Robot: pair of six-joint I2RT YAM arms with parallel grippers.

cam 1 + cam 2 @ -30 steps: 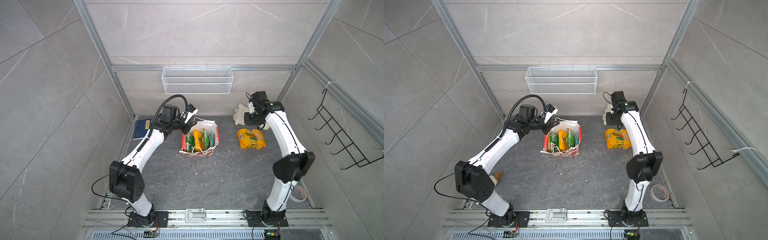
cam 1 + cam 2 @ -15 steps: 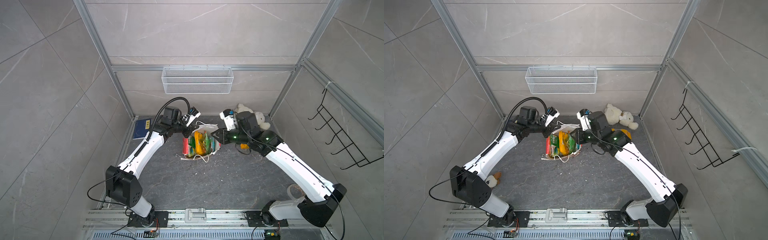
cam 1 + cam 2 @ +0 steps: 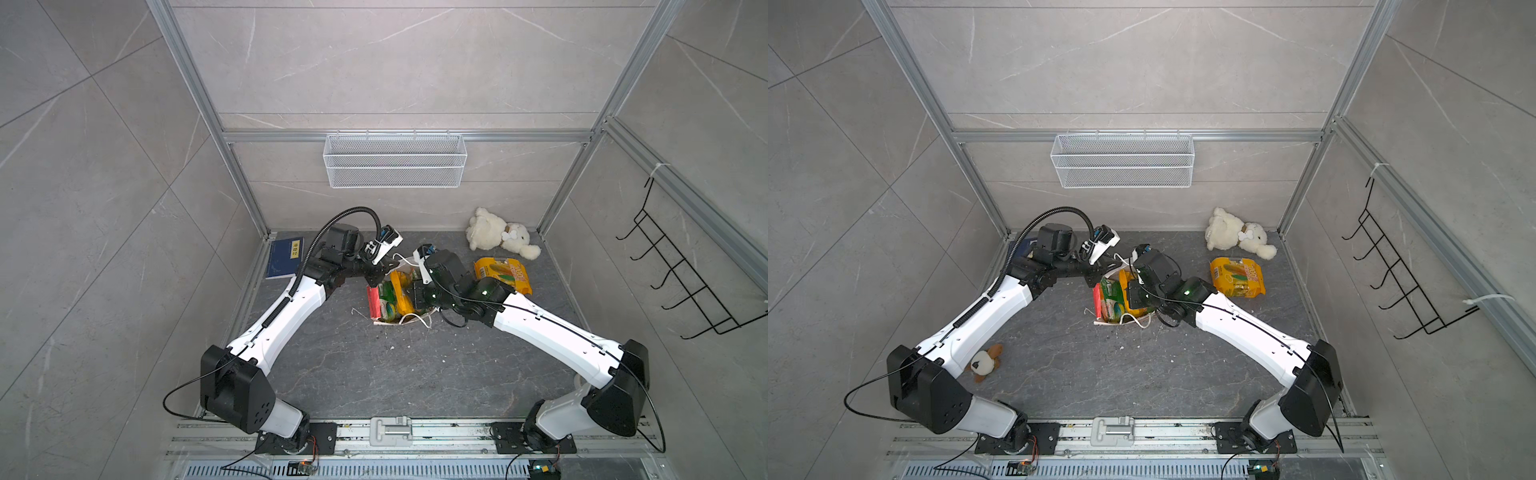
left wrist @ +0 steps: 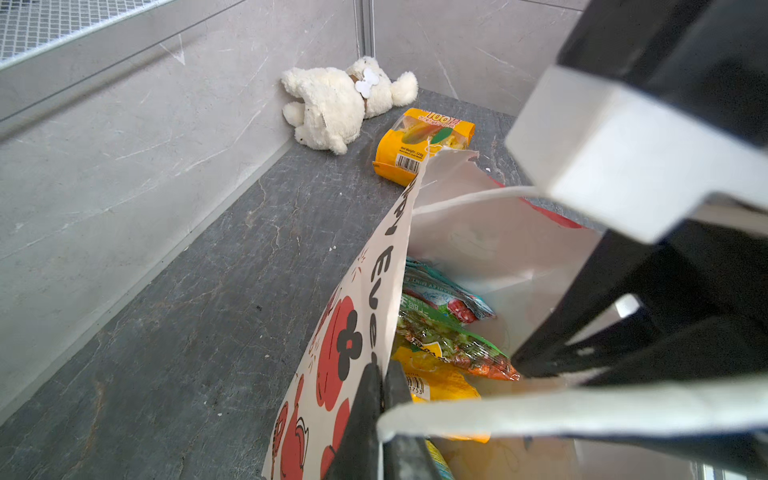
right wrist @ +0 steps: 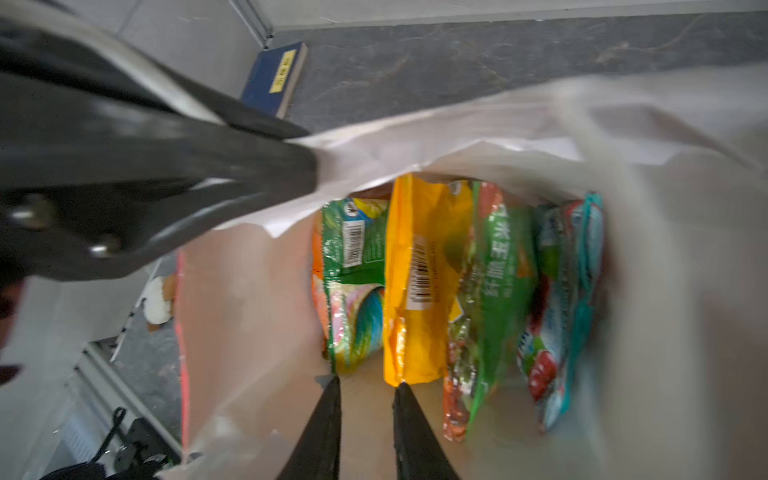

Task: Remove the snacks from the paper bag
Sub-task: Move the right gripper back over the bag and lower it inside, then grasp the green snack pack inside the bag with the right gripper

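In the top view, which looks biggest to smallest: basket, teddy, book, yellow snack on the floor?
Largest first: basket, teddy, then yellow snack and book, which look about alike.

The paper bag (image 4: pixel 332 353) is showing black lettering on its printed side, with "Eve" readable. Near the paper bag, the yellow packet (image 4: pixel 395 149) is displaying "100" and a barcode. The blue book's (image 5: pixel 274 77) yellow label is blurring past reading.

Robot lab cell: aluminium frame (image 3: pixel 399 136), tiled walls (image 3: pixel 395 62)

snacks (image 5: pixel 428 282) upright in paper bag (image 4: pixel 332 353)
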